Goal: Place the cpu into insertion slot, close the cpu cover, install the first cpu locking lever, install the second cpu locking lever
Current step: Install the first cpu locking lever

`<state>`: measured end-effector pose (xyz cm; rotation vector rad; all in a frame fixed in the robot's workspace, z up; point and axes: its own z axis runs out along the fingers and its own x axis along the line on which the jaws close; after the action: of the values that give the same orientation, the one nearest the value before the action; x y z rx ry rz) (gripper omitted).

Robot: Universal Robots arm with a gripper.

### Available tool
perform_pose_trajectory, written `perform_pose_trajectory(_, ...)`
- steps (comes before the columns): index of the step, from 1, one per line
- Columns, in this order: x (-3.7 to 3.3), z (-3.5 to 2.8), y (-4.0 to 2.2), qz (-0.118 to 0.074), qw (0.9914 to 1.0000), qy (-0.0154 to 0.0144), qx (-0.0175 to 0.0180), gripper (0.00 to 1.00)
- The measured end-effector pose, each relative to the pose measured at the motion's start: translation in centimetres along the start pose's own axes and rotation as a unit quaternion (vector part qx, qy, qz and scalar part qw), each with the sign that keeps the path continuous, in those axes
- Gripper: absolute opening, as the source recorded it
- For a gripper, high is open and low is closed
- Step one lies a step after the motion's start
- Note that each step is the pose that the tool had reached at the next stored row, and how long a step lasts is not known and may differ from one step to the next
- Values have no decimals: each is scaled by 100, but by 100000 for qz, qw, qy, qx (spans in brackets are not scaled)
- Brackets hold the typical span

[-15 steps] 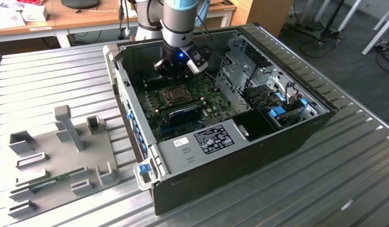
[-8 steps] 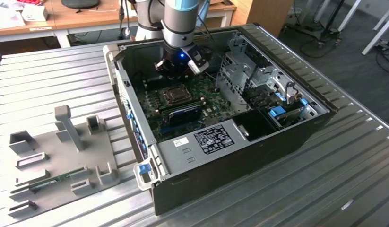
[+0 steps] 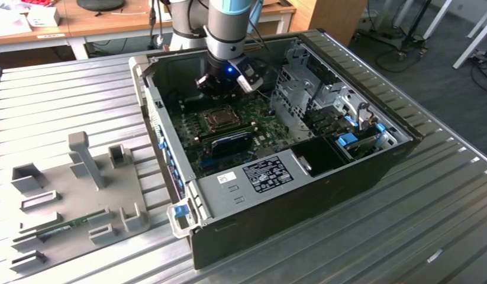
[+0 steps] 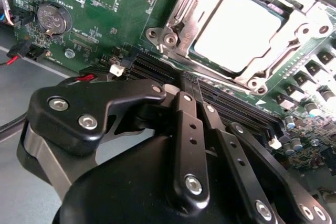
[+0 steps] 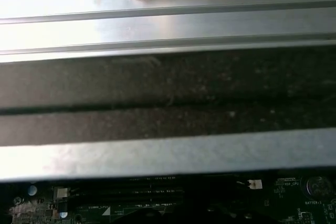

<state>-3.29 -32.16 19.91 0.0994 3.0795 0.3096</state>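
- Here, one cpu point(image 4: 236, 30) lies flat in the single insertion slot point(image 3: 219, 120), its top facing out of the open computer case point(image 3: 370, 171). It is square, with no long axis.
- One cpu cover point(image 4: 302, 24) lies down around it.
- The tool point(image 4: 182, 85), closed on nothing, is just beside the slot.

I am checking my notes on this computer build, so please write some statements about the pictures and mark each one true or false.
1. The chip sits inside the metal frame on the green board. True.
2. The metal frame stands upright, swung open. False: it lies flat around the chip.
3. The gripper hangs over the grey tray outside the case. False: it is inside the case, above the green board.
4. A round battery sits on the green board. True.
5. The case rests on a wooden floor. False: it lies on a ribbed metal table.
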Motion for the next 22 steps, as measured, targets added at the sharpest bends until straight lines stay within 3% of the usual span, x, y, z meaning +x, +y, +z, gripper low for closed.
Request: perform_pose_trajectory(22,-10,38,-6,-16,100000,-21,310,10)
